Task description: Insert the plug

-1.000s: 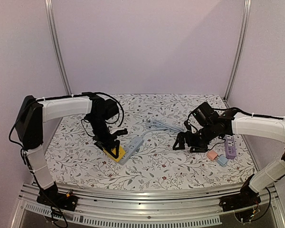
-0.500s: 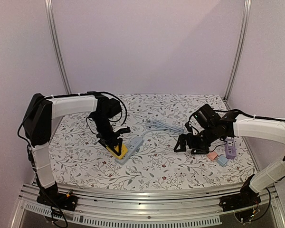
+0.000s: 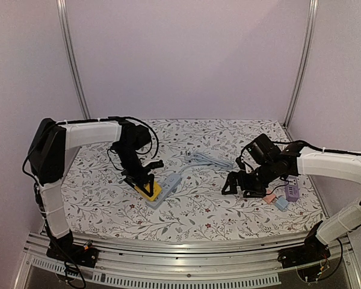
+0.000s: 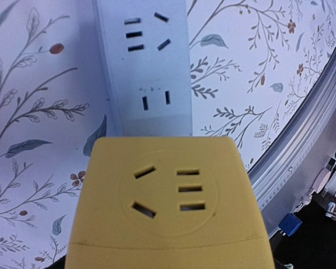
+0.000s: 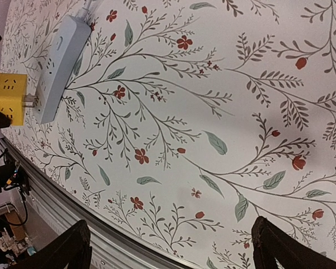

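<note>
On floral cloth (image 3: 195,212): plug (image 3: 148,191), power strip (image 3: 169,184); lilac walls (image 3: 186,60).

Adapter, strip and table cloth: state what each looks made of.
The adapter looks like yellow moulded plastic, matte, with rounded edges and crisp socket slots. The strip looks like pale blue-grey plastic, smooth with a slight sheen. The cloth is probably printed fabric or vinyl; the floral print lies flat and no weave shows, so I can't tell which.
</note>
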Tool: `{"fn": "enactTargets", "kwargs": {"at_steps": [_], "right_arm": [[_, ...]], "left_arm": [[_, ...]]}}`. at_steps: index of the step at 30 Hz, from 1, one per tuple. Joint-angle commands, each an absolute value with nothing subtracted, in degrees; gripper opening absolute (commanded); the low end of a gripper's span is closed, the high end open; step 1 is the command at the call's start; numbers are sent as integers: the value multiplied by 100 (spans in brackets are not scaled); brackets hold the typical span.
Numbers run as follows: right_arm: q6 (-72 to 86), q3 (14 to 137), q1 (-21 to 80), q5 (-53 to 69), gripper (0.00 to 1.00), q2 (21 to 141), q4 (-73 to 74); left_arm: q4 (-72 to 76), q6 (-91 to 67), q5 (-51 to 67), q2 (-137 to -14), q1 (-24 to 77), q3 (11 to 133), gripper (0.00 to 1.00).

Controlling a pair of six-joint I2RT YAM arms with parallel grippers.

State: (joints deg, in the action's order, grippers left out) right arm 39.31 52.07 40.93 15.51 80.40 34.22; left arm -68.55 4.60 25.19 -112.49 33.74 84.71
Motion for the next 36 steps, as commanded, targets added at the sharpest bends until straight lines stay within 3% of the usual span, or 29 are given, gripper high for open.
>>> {"fn": "enactTargets", "kwargs": {"at_steps": [1, 16, 36], "right_arm": [[3964, 5137, 4138, 1514, 99, 7918, 3348], [4045, 4949, 4136, 1503, 99, 7758, 3298], [4113, 4931, 4151, 1554, 99, 7742, 3218]], "left_arm": [[-6797, 433, 2891, -11140, 3322, 8285, 0], [-7160, 141, 2236, -11062, 3239, 8312, 0], [-7155, 129, 2256, -10640, 3223, 8288, 0]]}}
